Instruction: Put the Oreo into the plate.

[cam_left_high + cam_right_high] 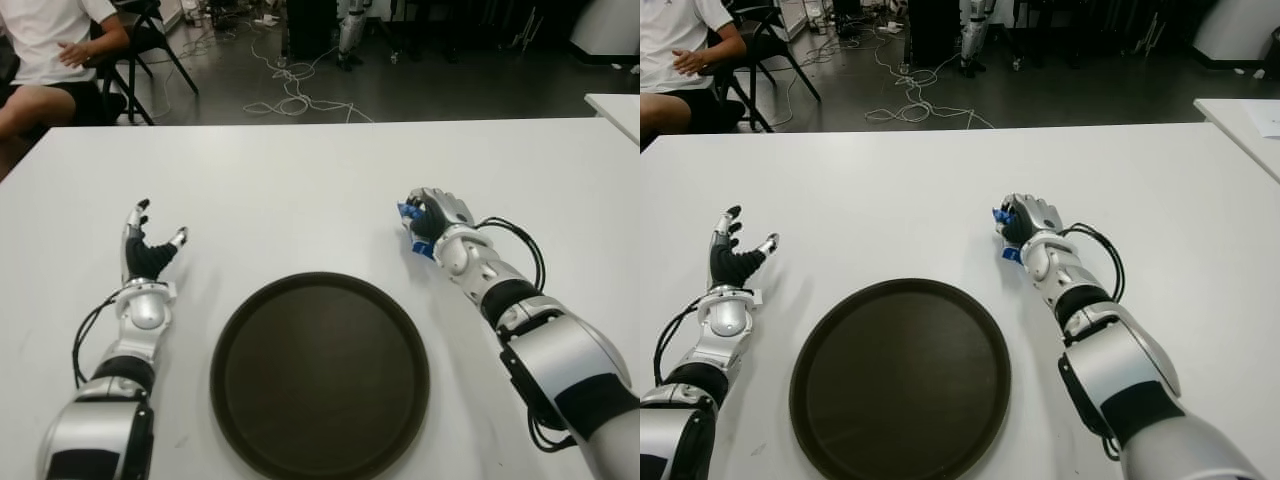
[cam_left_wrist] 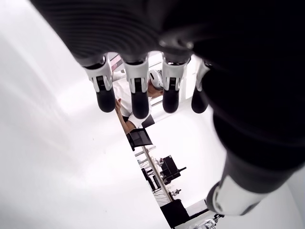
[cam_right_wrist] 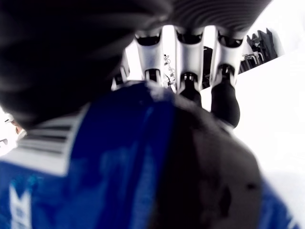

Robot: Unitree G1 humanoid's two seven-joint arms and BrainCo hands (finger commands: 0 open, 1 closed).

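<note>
My right hand (image 1: 428,220) has its fingers curled around a blue Oreo packet (image 1: 409,213), low over the white table beyond the right rim of the round dark brown plate (image 1: 320,375). In the right wrist view the blue packet (image 3: 109,167) fills the palm with the fingers (image 3: 188,67) wrapped over it. My left hand (image 1: 150,245) shows left of the plate, fingers spread upward and holding nothing; its wrist view shows straight fingers (image 2: 138,90) over bare table.
The white table (image 1: 300,190) stretches beyond the plate to its far edge. A seated person (image 1: 50,60) and chairs are past the far left corner. Cables lie on the floor behind. Another white table (image 1: 615,105) edge shows at the far right.
</note>
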